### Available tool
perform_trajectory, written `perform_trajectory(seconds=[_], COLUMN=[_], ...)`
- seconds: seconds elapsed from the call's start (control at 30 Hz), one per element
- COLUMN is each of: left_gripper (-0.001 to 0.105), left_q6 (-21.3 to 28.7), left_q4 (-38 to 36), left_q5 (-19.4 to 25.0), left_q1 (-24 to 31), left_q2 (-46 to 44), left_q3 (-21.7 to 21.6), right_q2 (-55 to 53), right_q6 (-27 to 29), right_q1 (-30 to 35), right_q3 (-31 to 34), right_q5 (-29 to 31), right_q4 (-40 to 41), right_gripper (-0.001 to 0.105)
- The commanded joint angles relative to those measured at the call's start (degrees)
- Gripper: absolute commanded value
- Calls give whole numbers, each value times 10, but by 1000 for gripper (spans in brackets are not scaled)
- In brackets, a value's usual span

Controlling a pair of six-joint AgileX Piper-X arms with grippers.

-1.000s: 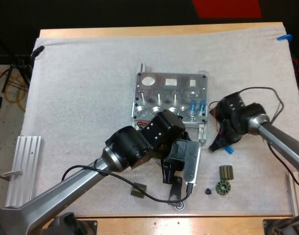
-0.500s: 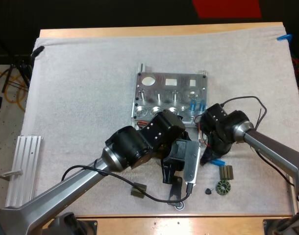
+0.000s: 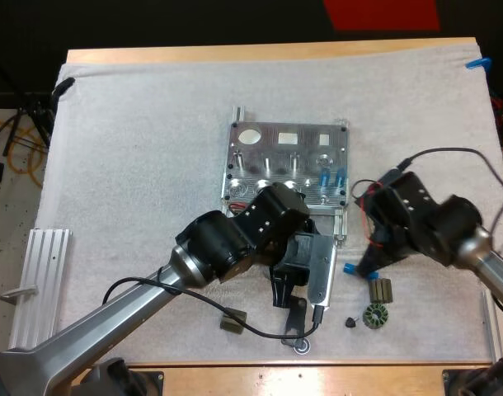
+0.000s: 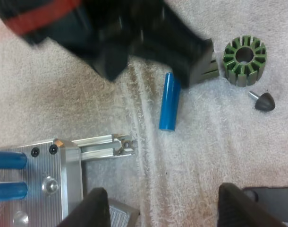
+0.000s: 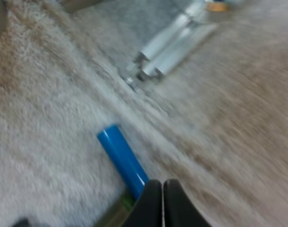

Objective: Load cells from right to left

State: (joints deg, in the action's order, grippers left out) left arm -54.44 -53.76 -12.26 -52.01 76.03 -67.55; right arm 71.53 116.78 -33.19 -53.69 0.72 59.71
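The metal fixture sits mid-mat with two blue cylinders standing in its right-hand holes; the same two cylinders show in the left wrist view. A loose blue cylinder lies flat on the mat, right of the fixture's rail. My right gripper is shut on nothing, its tips touching beside one end of that cylinder. My left gripper hovers open in front of the fixture, with the cylinder lying ahead of its fingers.
A green slotted ring, a small dark cone and a dark ribbed part lie just in front of the loose cylinder. A ribbed aluminium plate lies at the mat's left edge.
My right gripper swung left toward the fixture, then drew back to the right. The loose blue cylinder has shifted left and nearer on the mat. My left arm has held still.
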Motion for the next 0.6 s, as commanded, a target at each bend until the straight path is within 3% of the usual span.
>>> perform_trajectory(seconds=[0.0,0.07,0.13,0.2,0.37,0.57], left_gripper=[50,50,50,50,50,51], left_q6=[-6,-6,-6,-6,-6,11], left_q4=[1,1,6,15,32,39], left_q5=[-4,-5,-5,-8,-40,-44], left_q1=[0,0,0,0,0,0], left_q2=[-9,-9,-9,-9,-9,-6], left_q3=[-3,-3,-3,-3,-3,-3], right_q2=[-24,-50,-77,-96,-143,-196], right_q6=[-14,-33,-63,-85,-91,-128], right_q1=[-2,0,6,15,34,39], right_q3=[-4,-4,-4,-4,-4,-4], right_q5=[17,22,17,17,14,-56], right_q4=[25,41,64,80,130,166], right_gripper=[4,15,34,42,43,43])
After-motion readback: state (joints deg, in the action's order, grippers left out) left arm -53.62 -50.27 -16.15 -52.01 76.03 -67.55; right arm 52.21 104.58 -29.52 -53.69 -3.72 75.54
